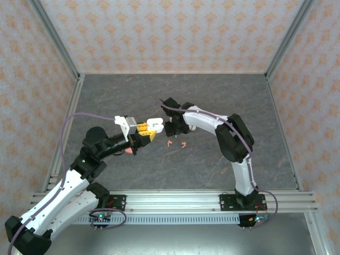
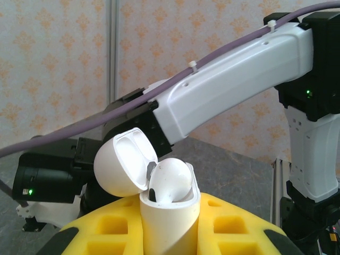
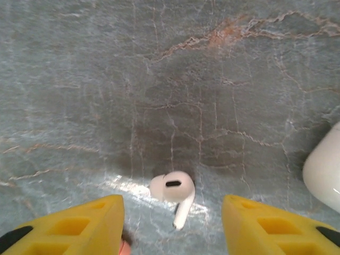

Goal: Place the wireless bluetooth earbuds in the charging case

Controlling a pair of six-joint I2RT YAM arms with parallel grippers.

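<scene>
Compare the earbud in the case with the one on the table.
The cased earbud hides its stem; the loose earbud lies flat on the table, stem showing. The left claw holds the cased earbud's case; the loose earbud lies under the open right claw. Both are white.

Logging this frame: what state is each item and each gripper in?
left gripper: shut on charging case
right gripper: open
charging case: lid open
seated earbud: sitting in the case
white earbud: loose on table, between right jaws
coral earbuds: loose on table
</scene>
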